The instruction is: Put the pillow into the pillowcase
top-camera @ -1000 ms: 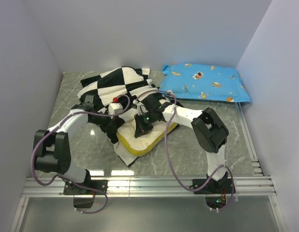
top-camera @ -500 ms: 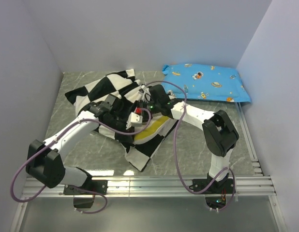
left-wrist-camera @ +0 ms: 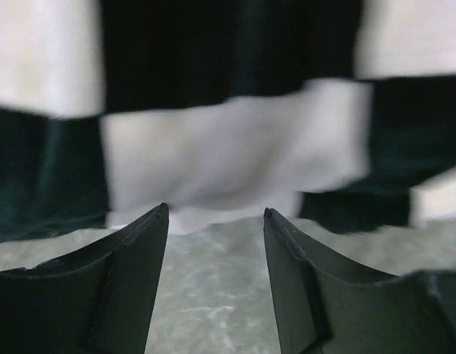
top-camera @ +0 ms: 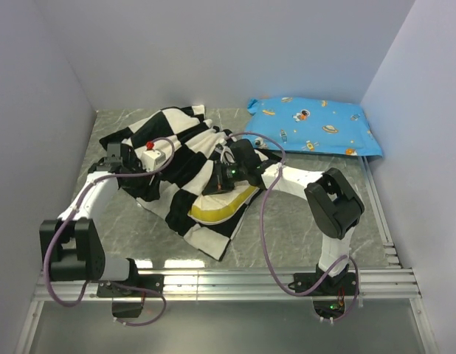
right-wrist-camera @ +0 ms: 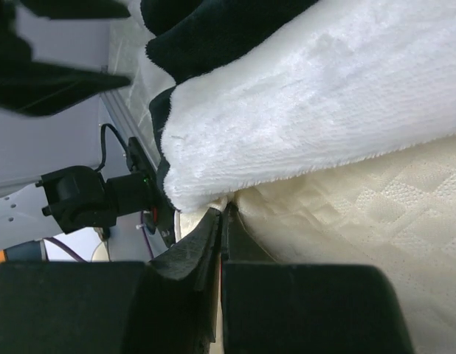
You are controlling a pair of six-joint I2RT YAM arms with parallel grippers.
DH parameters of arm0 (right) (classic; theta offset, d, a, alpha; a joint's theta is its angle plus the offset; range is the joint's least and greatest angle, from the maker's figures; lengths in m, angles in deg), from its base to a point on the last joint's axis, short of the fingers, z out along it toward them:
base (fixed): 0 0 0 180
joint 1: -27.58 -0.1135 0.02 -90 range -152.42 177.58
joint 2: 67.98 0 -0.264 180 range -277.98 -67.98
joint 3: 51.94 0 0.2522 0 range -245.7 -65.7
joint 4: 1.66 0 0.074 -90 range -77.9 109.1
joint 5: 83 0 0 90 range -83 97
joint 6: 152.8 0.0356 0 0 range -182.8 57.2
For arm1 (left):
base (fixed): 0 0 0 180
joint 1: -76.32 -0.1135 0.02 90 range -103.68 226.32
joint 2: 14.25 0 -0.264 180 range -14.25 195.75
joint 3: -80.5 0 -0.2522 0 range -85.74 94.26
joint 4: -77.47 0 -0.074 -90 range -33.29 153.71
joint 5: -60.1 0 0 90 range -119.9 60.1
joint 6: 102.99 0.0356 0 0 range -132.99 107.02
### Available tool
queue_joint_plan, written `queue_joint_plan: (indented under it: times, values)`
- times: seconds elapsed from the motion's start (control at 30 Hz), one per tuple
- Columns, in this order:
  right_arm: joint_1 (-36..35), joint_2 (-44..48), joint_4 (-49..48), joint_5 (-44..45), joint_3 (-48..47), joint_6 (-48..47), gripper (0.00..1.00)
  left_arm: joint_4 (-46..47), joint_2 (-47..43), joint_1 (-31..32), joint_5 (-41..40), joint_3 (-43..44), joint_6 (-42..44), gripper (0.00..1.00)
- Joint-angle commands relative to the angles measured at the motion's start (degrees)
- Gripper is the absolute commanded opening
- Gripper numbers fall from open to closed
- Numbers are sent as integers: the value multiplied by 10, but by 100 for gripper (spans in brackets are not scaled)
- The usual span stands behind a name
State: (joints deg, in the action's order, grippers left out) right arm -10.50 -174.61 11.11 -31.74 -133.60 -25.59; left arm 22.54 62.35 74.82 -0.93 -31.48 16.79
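Sheathing looks over half done: pillowcase (top-camera: 176, 147) covers the pillow (top-camera: 217, 210) save a yellow end just beside the right fingers (right-wrist-camera: 219, 221), pinched on the case's hem; left fingers (top-camera: 114, 156) spread wide, empty, checkered edge just beyond.

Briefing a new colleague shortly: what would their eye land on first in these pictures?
The checkerboard pillowcase sprawls across the middle, with the pillow showing its yellow edge at the near end. A bright blue cartoon-print pillow lies at the far right. The left pincer sits open facing the case's hem.
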Motion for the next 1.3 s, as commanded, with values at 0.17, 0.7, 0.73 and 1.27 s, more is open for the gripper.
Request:
queue_joint_plan:
  times: [0.17, 0.7, 0.73, 1.27]
  values:
    - [6, 14, -57, 6, 9, 1, 0, 71, 110, -3, -41, 3, 18, 47]
    - [-2, -27, -76, 4, -49, 53, 0, -149, 47, 185, 246, 101, 92, 26]
    - [-1, -24, -76, 6, -44, 49, 0, -129, 30, 152, 234, 96, 59, 41]
    - [2, -12, -70, -15, -24, 29, 0, 47, 173, -51, -88, 111, 79, 50]
